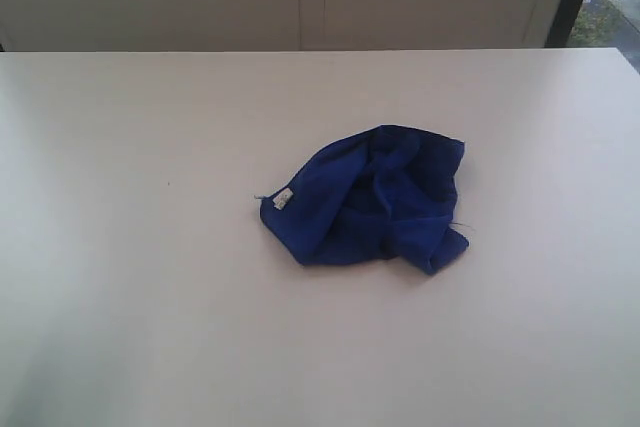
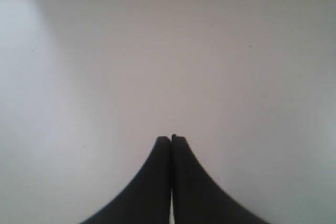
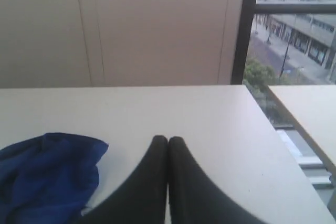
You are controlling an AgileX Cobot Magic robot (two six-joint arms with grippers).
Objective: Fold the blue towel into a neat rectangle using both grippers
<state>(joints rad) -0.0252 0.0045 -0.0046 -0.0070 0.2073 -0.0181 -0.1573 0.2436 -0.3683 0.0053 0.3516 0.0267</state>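
While neither claw has hold of anything, the royal-blue microfibre towel [image 1: 370, 197] lies in a crumpled heap on the pale, smooth-topped bench [image 1: 120, 277]. It sits somewhat toward the bench's right edge from the middle and well clear of every edge. Its small white tag [image 1: 283, 198] shows at the corner of the heap that points toward the left edge. The black left claw [image 2: 171, 139] is pressed fully together, jaws touching, over bare bench with no cloth in its view. The black right claw [image 3: 168, 139] is likewise closed tight and empty, with the towel [image 3: 47, 177] near it but apart.

The cloth looks soft, light and limp, so it will drape and bunch rather than keep any shape. Its nap should give the pads fair purchase, so slipping seems a small risk. Since folds are tucked over one another, catching two layers in one pinch seems the greater one.

Folding has not begun, and the heap probably has to be spread flat first. The tagged corner is the only one plainly identifiable, so it looks the best first hold. A second point juts toward the near edge, though I cannot tell whether it is a true corner or only a fold. Both claws would need to open before taking hold.
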